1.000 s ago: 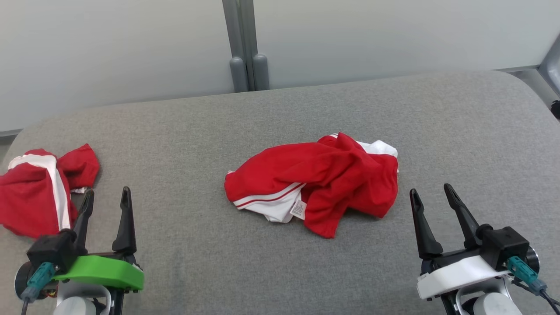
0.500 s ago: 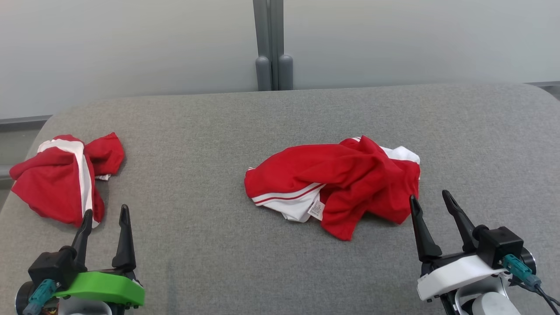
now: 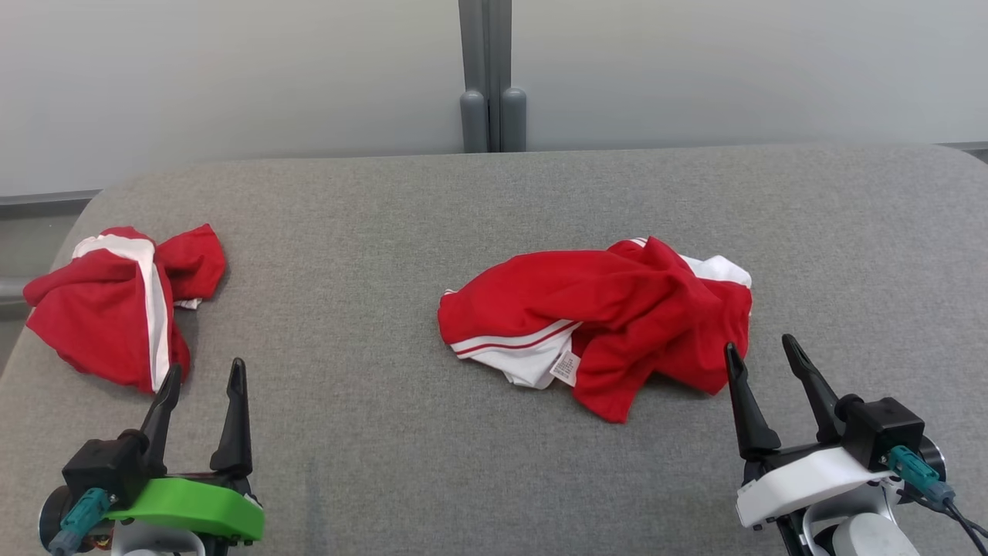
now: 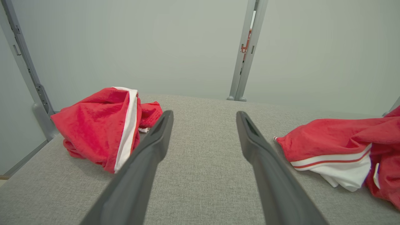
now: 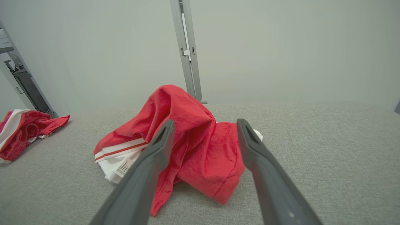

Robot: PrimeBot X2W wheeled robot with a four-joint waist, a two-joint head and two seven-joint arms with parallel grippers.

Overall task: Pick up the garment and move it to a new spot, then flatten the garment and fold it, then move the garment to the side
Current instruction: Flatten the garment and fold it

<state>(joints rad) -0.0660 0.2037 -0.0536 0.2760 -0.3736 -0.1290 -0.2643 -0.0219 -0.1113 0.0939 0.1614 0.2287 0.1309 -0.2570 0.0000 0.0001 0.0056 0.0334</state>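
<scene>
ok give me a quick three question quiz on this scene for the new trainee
1. True or false: the right gripper is shut on the middle garment.
2. Where does the second garment lie? A) beside the right gripper B) at the left end of the grey table, near the left gripper C) on the floor
3. Fill in: the middle garment is red and ____.
Key: 1 false, its jaws stand open and hold nothing. 2 B. 3 white.

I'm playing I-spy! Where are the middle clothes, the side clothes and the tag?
Middle clothes (image 3: 617, 297), head view, red top fold.
Side clothes (image 3: 157, 309), head view, white stripe.
Tag (image 3: 566, 368), head view, its middle.
</scene>
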